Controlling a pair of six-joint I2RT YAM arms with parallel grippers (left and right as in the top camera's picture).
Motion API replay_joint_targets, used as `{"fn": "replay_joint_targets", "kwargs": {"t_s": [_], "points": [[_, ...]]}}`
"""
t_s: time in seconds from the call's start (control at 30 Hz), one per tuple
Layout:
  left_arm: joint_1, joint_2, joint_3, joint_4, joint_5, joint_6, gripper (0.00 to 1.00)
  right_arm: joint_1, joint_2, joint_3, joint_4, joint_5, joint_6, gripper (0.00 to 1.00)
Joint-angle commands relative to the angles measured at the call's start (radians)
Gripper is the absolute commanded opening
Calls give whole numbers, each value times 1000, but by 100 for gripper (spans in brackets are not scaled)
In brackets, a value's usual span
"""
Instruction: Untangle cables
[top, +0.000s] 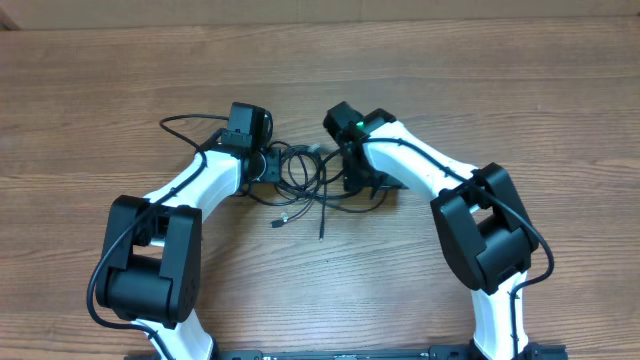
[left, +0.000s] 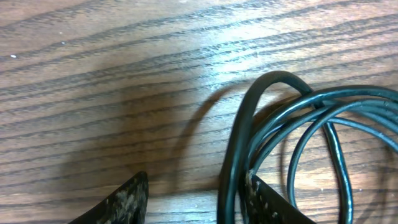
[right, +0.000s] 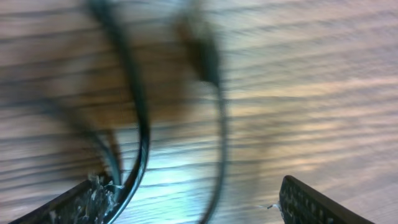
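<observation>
Thin black cables (top: 298, 172) lie tangled on the wooden table (top: 450, 80), loops against one finger (left: 270, 202) of the parted left gripper (left: 196, 190), strands running lengthwise through the wide-spread right gripper (right: 196, 193), both equally near.

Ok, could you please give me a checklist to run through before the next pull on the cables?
1. Left jaws apart: ok.
2. Cable loop lies between the left jaws, beside one finger, not clamped: ok.
3. Right jaws wide apart: ok.
4. Cable strand sits between the right jaws, near one finger: ok, though that view is blurred.
5. Which strand of the tangle each arm has lined up: cannot tell.
6. Loose plug end lies free on the table: ok.
</observation>
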Motion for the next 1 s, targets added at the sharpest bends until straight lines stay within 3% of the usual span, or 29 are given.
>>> {"fn": "replay_joint_targets", "kwargs": {"t_s": [0.0, 0.5, 0.73, 0.97], "points": [[6, 12, 23, -3, -43, 26, 51, -47, 32, -30, -39, 42, 87, 86], [5, 12, 23, -3, -39, 26, 53, -54, 32, -43, -41, -168, 93, 89], [5, 12, 23, -3, -39, 26, 53, -47, 32, -61, -107, -201, 93, 76], [5, 12, 23, -3, -39, 26, 53, -47, 32, -61, -123, -392, 73, 75]]}}
